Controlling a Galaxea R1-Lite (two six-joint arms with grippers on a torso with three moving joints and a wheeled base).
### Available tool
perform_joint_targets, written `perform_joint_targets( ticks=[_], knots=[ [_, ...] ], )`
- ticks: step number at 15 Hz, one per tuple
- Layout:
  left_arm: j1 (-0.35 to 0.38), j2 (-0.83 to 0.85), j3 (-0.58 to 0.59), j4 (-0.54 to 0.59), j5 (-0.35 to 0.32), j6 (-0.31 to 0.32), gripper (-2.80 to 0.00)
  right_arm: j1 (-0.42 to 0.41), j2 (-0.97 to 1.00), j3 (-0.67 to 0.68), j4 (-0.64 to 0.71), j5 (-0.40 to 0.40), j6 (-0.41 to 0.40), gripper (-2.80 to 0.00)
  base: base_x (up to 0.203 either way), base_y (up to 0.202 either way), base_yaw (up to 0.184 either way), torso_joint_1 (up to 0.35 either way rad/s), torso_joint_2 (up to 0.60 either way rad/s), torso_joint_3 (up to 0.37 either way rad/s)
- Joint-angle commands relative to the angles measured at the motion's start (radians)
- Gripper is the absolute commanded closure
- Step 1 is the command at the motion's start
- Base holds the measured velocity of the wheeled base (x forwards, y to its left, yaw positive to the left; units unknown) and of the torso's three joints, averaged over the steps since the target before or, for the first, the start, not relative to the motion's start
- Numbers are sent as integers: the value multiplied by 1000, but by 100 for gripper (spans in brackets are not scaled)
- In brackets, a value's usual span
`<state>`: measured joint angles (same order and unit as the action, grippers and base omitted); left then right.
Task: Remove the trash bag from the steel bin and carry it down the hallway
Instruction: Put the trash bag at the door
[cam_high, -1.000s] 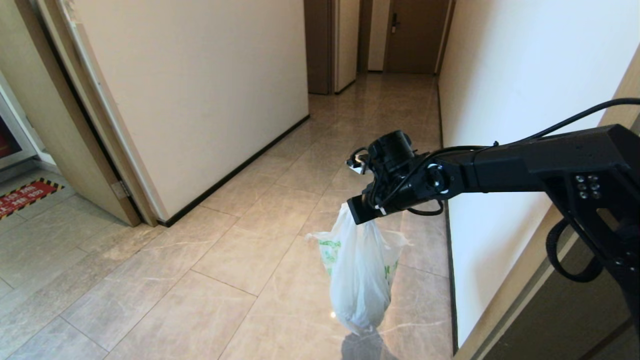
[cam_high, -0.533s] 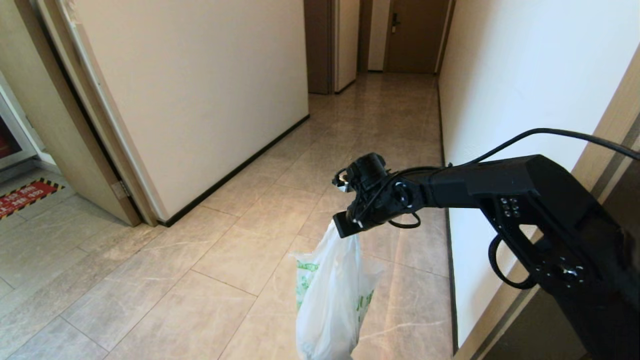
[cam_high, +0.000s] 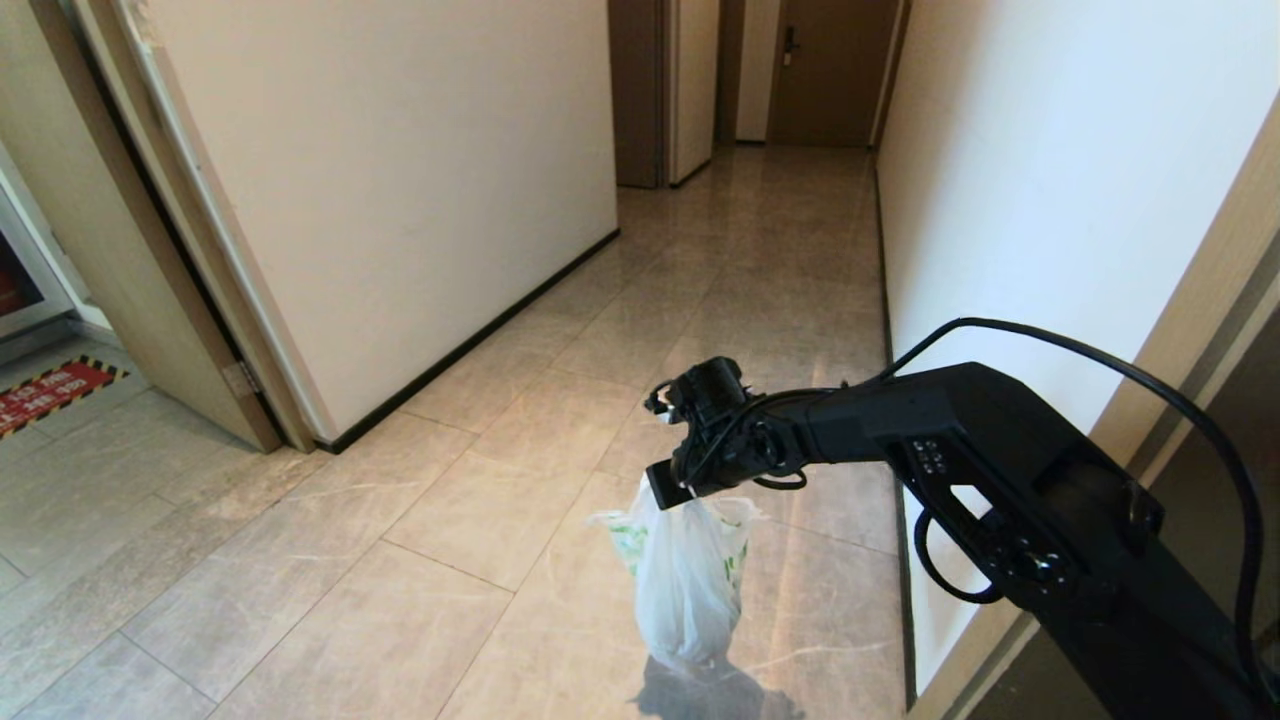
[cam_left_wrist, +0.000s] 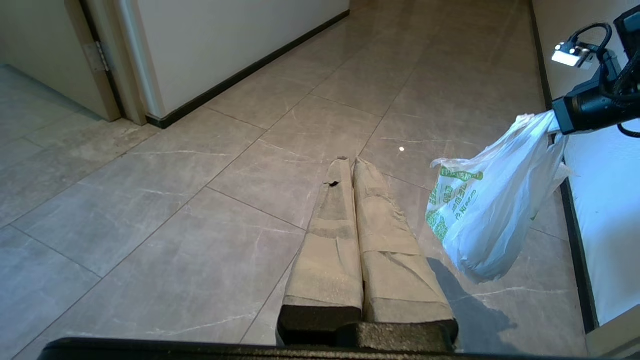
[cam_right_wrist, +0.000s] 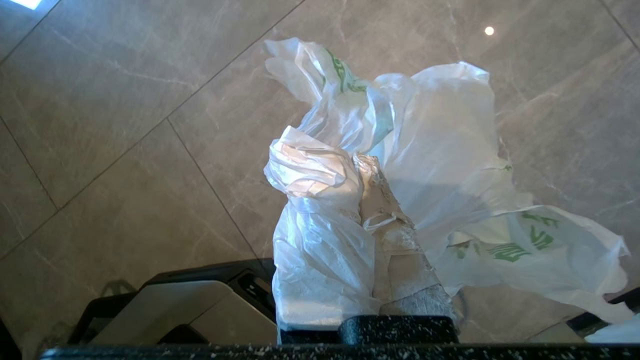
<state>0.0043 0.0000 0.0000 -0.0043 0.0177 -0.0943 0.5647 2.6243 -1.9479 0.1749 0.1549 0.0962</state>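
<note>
The trash bag (cam_high: 688, 580), thin white plastic with green print, hangs from my right gripper (cam_high: 665, 487) low over the hallway floor (cam_high: 760, 250), with its shadow right beneath it. The right wrist view shows the gripper (cam_right_wrist: 357, 160) shut on the bunched top of the bag (cam_right_wrist: 450, 150), with plastic wrapped over one finger. In the left wrist view the bag (cam_left_wrist: 485, 210) dangles to the right of my left gripper (cam_left_wrist: 350, 161). That gripper is shut, holds nothing and stays parked low over the tiles. The steel bin is out of view.
A white wall with a black baseboard (cam_high: 905, 600) runs close along the right of the bag. A wooden door frame (cam_high: 200, 300) and a red floor sign (cam_high: 55, 390) are at the left. Brown doors (cam_high: 830, 70) close the far end. My base (cam_right_wrist: 190, 305) shows under the right wrist.
My right arm has sunk and moved to the left, bringing the trash bag down near the floor. The bag swung left on the way. The left arm has not moved.
</note>
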Motion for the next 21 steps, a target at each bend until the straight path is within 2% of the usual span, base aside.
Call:
perform_joint_targets(
  ticks=[1, 11, 12, 21],
  knots=[
    [0, 0, 0, 0, 1, -1, 0, -2, 11, 1, 1, 0, 2, 0, 0, 0, 0, 0, 0, 0],
    [0, 0, 0, 0, 1, -1, 0, 1, 1, 3, 43, -1, 1, 0, 0, 0, 0, 0, 0, 0],
    [1, 0, 0, 0, 1, -1, 0, 1, 11, 3, 42, -1, 0, -280, 0, 0, 0, 0, 0, 0],
    [0, 0, 2, 0, 1, -1, 0, 7, -12, 3, 43, -1, 8, -280, 0, 0, 0, 0, 0, 0]
  ],
)
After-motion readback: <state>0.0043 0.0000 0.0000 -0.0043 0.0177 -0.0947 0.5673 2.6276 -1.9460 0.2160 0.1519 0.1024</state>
